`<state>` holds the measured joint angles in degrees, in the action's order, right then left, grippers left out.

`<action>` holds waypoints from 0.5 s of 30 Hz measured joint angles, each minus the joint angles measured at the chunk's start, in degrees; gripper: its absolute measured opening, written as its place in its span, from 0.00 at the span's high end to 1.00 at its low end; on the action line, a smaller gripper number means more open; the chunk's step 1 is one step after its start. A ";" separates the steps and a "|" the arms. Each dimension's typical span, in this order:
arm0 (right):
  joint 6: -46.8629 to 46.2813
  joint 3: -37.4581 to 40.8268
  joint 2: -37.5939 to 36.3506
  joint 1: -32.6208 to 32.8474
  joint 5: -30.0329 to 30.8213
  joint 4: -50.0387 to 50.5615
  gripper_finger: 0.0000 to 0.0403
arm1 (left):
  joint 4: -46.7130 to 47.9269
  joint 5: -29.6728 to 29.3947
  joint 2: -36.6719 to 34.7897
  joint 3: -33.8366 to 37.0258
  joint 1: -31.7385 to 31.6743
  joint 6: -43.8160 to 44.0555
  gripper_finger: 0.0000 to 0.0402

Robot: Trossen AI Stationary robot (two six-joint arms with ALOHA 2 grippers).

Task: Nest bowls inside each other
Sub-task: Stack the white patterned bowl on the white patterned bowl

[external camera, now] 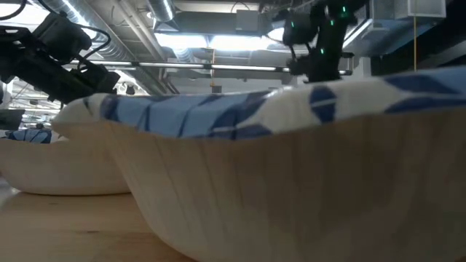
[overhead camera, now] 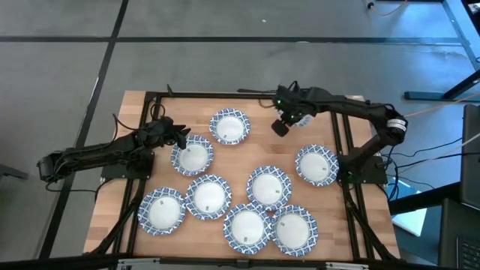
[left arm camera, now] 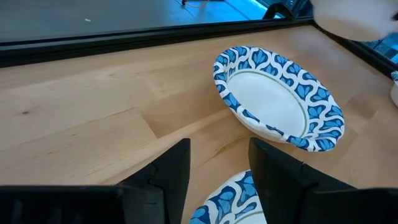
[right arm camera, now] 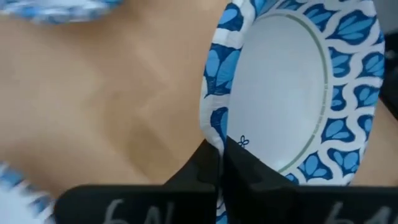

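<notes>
Very little here can be read. On the dark body of the right gripper (right arm camera: 219, 163), seen from its own wrist camera, there are pale markings that look like "6N" on one side and a cut-off "6" or similar on the other; both are blurred, so I can't be sure of them. The bowls (overhead camera: 229, 126) carry a blue leaf pattern, no lettering. Nothing else bears legible writing.

a light wooden table (overhead camera: 225, 105) with a black frame stands on a grey floor (overhead camera: 67, 67); overhead run ducts and strip lights (external camera: 211, 40), and cables (overhead camera: 427, 157) trail alongside.
</notes>
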<state>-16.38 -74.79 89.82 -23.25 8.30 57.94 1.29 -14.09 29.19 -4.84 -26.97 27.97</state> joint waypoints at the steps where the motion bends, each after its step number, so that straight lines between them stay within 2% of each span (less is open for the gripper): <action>1: -0.78 -0.83 0.00 1.84 -0.63 0.48 0.99 | 0.00 0.00 -0.01 0.00 -0.01 0.00 0.61; 15: -17.29 -5.34 0.00 29.85 -1.51 1.57 0.98 | 0.04 0.07 -0.02 0.00 0.01 1.92 0.61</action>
<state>-33.68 -80.14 89.82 6.60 6.79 59.51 1.33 -14.02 29.17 -4.84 -26.96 29.89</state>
